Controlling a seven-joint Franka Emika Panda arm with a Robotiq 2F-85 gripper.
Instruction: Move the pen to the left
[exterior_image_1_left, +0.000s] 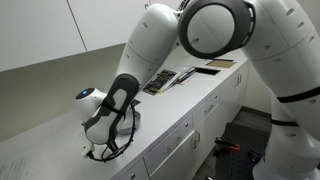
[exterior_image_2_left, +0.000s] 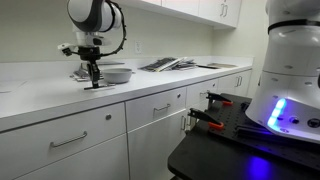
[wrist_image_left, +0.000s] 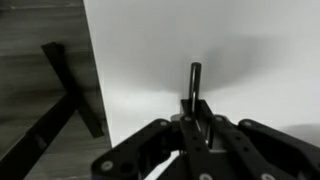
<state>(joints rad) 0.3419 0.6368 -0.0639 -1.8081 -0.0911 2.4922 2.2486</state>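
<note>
In the wrist view the thin dark pen (wrist_image_left: 195, 80) stands out from between the fingers of my gripper (wrist_image_left: 197, 118), which is shut on it over a white surface. In an exterior view my gripper (exterior_image_2_left: 95, 78) points down at the white countertop (exterior_image_2_left: 60, 95), just beside the small grey bowl (exterior_image_2_left: 116, 73); the pen is too small to make out there. In an exterior view the wrist and gripper (exterior_image_1_left: 105, 145) are low over the counter (exterior_image_1_left: 180, 105), and the arm hides the pen.
Booklets and papers lie further along the counter in both exterior views (exterior_image_1_left: 165, 78) (exterior_image_2_left: 165, 64). A wall runs behind the counter. Drawers and cabinet doors (exterior_image_2_left: 150, 115) sit below its front edge. A black cart (exterior_image_2_left: 230, 130) carries the robot base.
</note>
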